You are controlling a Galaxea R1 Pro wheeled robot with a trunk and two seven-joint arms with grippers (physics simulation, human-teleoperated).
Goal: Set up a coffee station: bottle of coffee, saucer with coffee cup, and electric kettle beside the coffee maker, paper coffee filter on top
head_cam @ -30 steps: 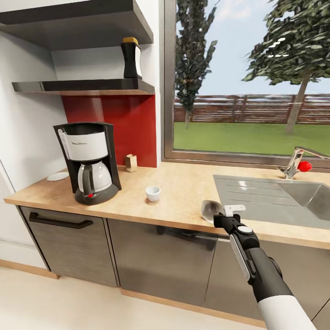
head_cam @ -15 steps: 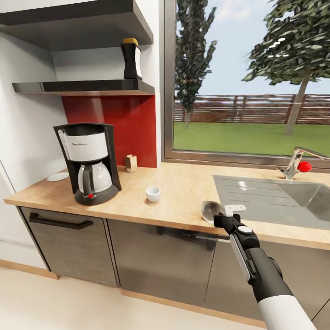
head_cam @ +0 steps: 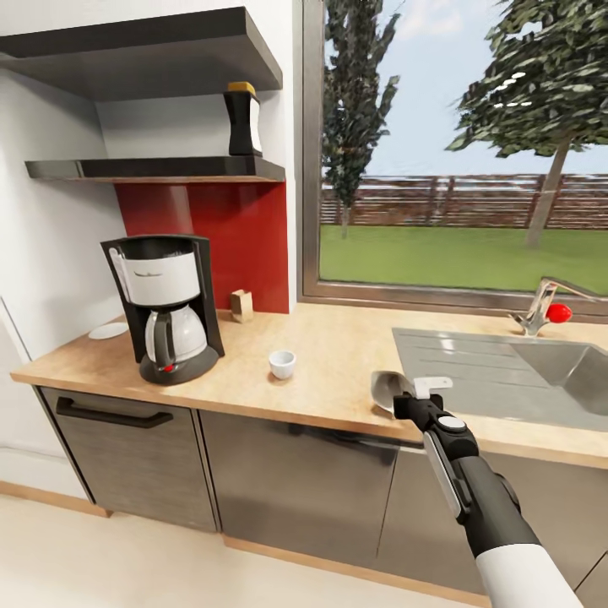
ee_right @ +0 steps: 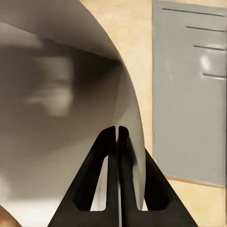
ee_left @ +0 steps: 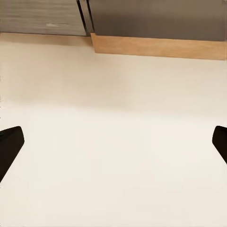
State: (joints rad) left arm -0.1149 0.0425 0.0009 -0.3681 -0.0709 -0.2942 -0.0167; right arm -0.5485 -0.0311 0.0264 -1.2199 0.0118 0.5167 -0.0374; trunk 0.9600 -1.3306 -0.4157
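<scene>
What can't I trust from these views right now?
- Saucer: head view, partly behind the coffee maker.
- Paper coffee filter: right wrist view, blurred, cut off by frame edges.
- Small tan object by the red backsplash: head view, too small to identify.

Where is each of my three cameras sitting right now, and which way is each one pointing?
Head view: from the robot's head, facing the kitchen countertop with the coffee maker and the window; the right arm reaches in, its right gripper holding the paper coffee filter.
Left wrist view: on the left arm, facing down at the floor; the left gripper shows wide-spread fingertips.
Right wrist view: on the right arm, looking along closed fingers pinching the filter, over the counter.
Shared: head and right wrist views both show the filter and the sink drainboard.
</scene>
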